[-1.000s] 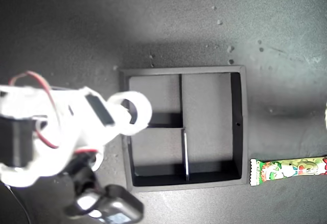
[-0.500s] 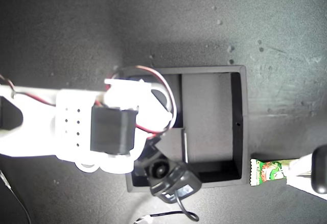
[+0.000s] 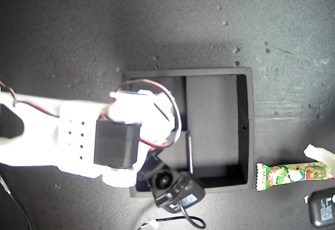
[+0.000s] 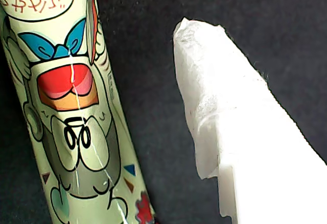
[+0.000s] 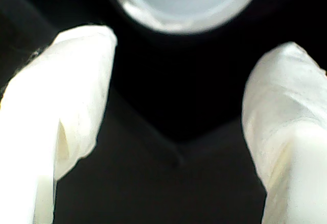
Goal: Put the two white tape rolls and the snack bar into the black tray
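A white tape roll point(image 5: 186, 27) has been released into the black tray point(image 3: 246, 125), and my second gripper point(image 5: 179, 106) is held apart above it. My first gripper point(image 3: 316, 154) has arrived beside the snack bar point(image 3: 293, 173); its opening cannot be told. In the exterior view the bar lies outside the tray at 4 o'clock, with its long axis from 9 to 3.

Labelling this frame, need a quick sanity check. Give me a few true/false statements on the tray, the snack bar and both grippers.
1. The snack bar lies inside the black tray. False: it lies on the table outside the tray, at the exterior view's right.
2. My second gripper is open. True.
3. A white tape roll shows ahead of my second gripper. True.
4. My first gripper is clamped on the snack bar. False: the one visible finger sits beside the bar, with a gap between.
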You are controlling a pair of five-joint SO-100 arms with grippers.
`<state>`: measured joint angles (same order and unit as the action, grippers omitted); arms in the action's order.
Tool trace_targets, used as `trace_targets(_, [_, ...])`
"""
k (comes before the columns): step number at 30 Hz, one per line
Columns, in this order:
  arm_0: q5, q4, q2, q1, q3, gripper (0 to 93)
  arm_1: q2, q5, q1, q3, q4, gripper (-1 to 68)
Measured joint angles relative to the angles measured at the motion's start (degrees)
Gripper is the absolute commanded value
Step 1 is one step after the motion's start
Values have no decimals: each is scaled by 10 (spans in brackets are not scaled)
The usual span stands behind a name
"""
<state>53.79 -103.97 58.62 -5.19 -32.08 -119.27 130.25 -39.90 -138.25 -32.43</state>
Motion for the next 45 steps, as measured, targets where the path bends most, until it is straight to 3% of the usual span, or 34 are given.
trace_targets(7, [104, -1, 324, 11, -216, 183, 19, 1, -11, -63, 75, 328])
trace_targets(10, [170, 2, 454, -22, -321, 185, 38, 1, -10, -68, 82, 271])
trace_targets(14, [253, 69, 525, -130, -445, 184, 41, -6, -10, -90, 88, 5])
trace_targets(17, [306, 128, 521, -208, -526, 184, 40, -6, -1, -108, 99, -3])
trace_targets(21, [352, 187, 518, -259, -613, 185, 4, -1, 9, -136, 101, -4])
trace_targets(26, [377, 254, 523, -284, -715, 185, -138, 66, 25, -214, 79, -5])
trace_targets(34, [388, 321, 531, -308, -796, 183, -277, 124, 123, -180, -97, -5])
trace_targets(41, [341, 324, 522, -309, -792, 185, -306, 261, 141, -184, -139, -6])
trace_targets(45, [316, 324, 497, -303, -790, 188, -316, 189, 182, -185, -149, -7])
